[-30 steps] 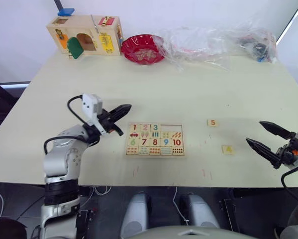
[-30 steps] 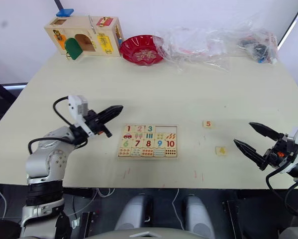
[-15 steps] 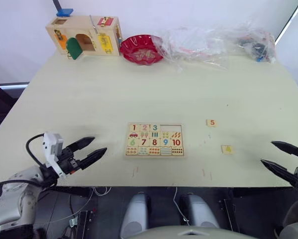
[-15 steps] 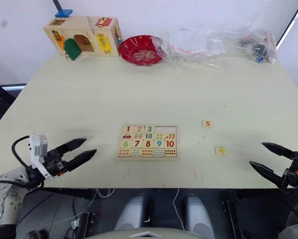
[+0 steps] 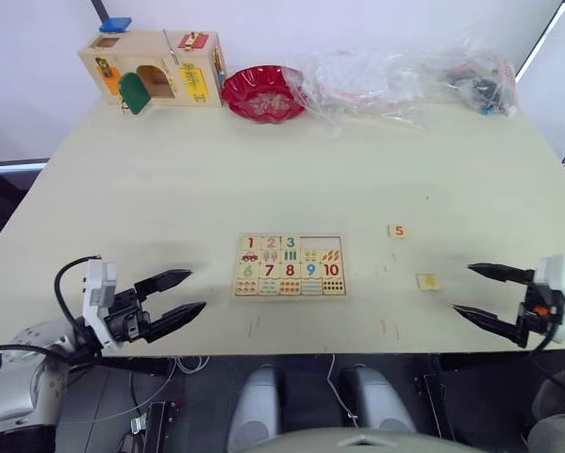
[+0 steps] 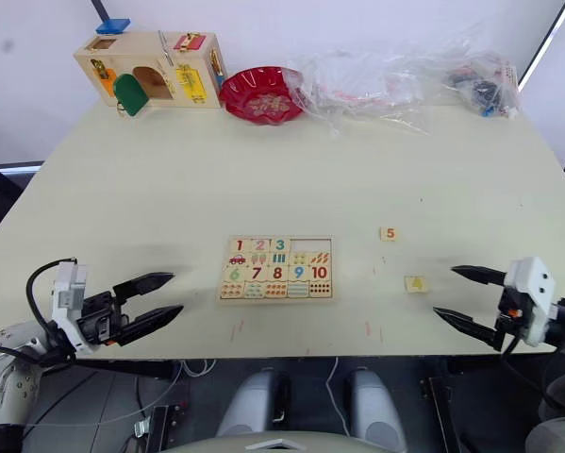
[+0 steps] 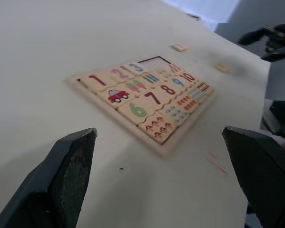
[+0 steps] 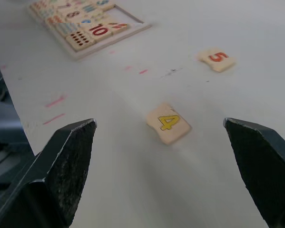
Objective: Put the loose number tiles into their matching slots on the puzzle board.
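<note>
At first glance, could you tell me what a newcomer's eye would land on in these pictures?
The puzzle board lies mid-table with 1, 2 and 3 seated and two top-row slots bare. To its right lie the loose tiles 5 and 4, apart from each other. Both grippers hang open at the near edge, left and right, the right one beside the 4.

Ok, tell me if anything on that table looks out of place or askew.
Two small light-wood number tiles lie loose on the table to the right of the flat light-wood puzzle board: the yellow 4 tile, turned askew, and the red 5 tile. The board's upper right slots are empty. Nothing looks spilled or damaged.
</note>
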Motion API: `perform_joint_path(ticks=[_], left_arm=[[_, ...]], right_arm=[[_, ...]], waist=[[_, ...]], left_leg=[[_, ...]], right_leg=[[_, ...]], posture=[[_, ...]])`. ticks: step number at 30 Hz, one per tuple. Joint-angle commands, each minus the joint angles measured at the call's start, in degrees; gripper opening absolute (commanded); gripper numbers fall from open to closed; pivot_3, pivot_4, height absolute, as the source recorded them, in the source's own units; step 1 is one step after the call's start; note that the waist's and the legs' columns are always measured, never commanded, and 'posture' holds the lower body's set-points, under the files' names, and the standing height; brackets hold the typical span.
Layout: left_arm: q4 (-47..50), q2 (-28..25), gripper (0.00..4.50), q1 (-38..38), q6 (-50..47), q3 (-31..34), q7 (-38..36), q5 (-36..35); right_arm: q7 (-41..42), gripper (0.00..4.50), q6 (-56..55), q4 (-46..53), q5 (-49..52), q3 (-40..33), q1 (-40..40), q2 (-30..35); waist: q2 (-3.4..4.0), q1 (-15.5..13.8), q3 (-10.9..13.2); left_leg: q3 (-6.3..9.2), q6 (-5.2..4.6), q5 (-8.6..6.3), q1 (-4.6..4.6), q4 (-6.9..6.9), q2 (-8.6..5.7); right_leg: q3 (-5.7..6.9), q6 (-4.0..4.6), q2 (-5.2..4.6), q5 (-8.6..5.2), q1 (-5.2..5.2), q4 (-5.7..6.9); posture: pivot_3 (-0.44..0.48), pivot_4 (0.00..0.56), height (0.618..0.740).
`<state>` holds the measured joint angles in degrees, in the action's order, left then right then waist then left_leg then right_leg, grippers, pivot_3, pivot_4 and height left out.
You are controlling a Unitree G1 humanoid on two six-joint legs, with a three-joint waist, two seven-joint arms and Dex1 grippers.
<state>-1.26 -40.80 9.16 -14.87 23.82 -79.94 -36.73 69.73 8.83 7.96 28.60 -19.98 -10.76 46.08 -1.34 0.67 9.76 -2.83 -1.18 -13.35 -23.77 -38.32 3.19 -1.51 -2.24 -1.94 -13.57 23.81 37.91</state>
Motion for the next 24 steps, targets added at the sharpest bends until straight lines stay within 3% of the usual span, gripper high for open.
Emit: perform_joint_path(ticks=[1,7,13,24], left_arm=[[-6.0,-1.9,4.44,-2.4,7.7,0.1,-12.0,-2.8],[-8.3,-8.0,4.44,-2.8,13.4,-5.8,-12.6,-7.6],[-6.2,-11.8,4.44,-2.3,13.6,-7.7,-12.6,-11.3],[-6.2,-14.9,4.44,-2.6,13.7,-9.4,-12.6,-12.5]], right_arm=[[1.5,4.5,-1.7,-0.7,-3.1,3.7,4.5,2.9],[1.9,4.5,3.0,-2.3,-6.4,9.0,9.5,7.3],[4.4,4.5,7.6,-3.7,-6.4,14.3,16.2,8.8],[7.6,4.5,-0.8,-16.0,-10.4,18.5,23.6,6.8]], waist=[[0.0,0.0,0.0],[0.0,-0.3,0.0],[-0.01,-0.1,0.0],[0.04,-0.1,0.1]], left_leg=[[-0.03,0.0,0.0,0.0,0.0,0.0],[0.01,0.0,0.0,-0.05,0.0,0.06],[0.02,0.0,0.0,-0.06,0.03,0.1],[-0.12,-0.01,0.0,-0.08,0.04,0.04]], right_leg=[[0.0,0.01,0.0,0.0,0.0,0.0],[0.0,0.01,-0.1,0.01,0.01,-0.02],[0.0,0.02,-0.07,0.01,0.08,-0.01],[-0.01,0.02,-0.07,0.01,0.11,-0.03]], posture=[[0.0,0.15,0.74],[0.0,0.15,0.74],[0.0,0.15,0.74],[0.0,0.15,0.74]])
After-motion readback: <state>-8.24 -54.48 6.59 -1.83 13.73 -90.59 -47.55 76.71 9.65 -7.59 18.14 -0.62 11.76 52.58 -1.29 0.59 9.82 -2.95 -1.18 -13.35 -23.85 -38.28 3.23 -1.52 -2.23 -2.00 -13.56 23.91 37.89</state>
